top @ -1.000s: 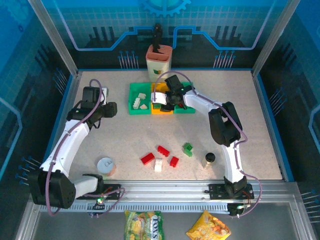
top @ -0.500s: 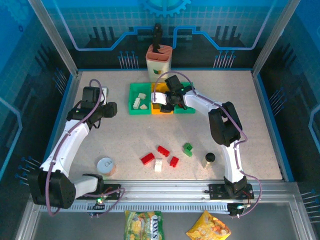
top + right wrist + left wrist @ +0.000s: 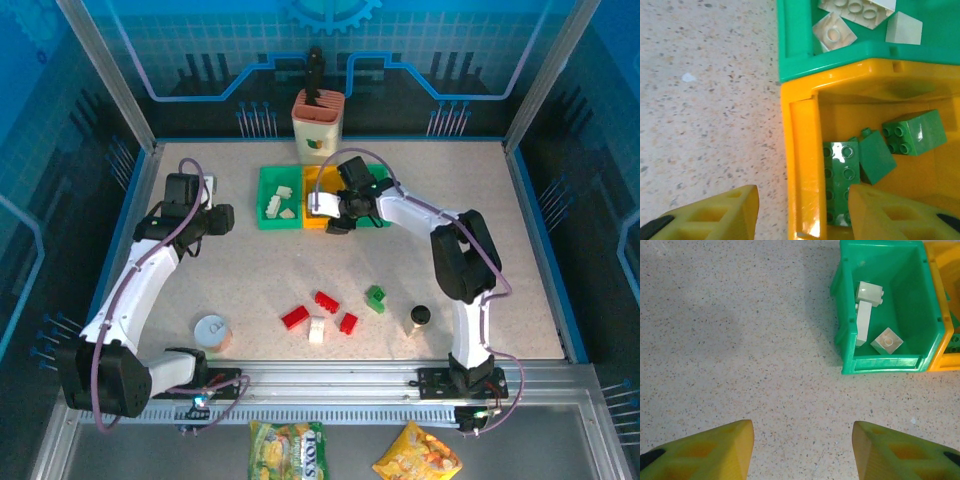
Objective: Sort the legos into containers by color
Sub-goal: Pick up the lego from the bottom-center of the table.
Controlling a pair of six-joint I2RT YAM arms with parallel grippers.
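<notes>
Three containers stand in a row: a green bin (image 3: 266, 190) holding white legos (image 3: 863, 325), a yellow bin (image 3: 318, 180) holding green legos (image 3: 842, 170), and a second green bin (image 3: 374, 219) mostly hidden under my right arm. On the table lie loose legos: red ones (image 3: 295, 317) (image 3: 327, 301) (image 3: 348, 323), a white one (image 3: 317, 330) and a green one (image 3: 376, 297). My right gripper (image 3: 802, 215) (image 3: 335, 218) is open and holds nothing; it straddles the yellow bin's near wall (image 3: 800, 150). Left of the bins, my left gripper (image 3: 802, 450) (image 3: 222, 218) hangs open over bare table.
A cream-and-orange cup (image 3: 318, 125) stands behind the bins. A black-capped bottle (image 3: 420, 317) sits right of the loose legos and a round tin (image 3: 212, 330) sits at the front left. Blue walls close in the table.
My right gripper has opened a little and drawn back from over the yellow bin to its near wall, with the elbow swinging right. The left arm has not moved.
</notes>
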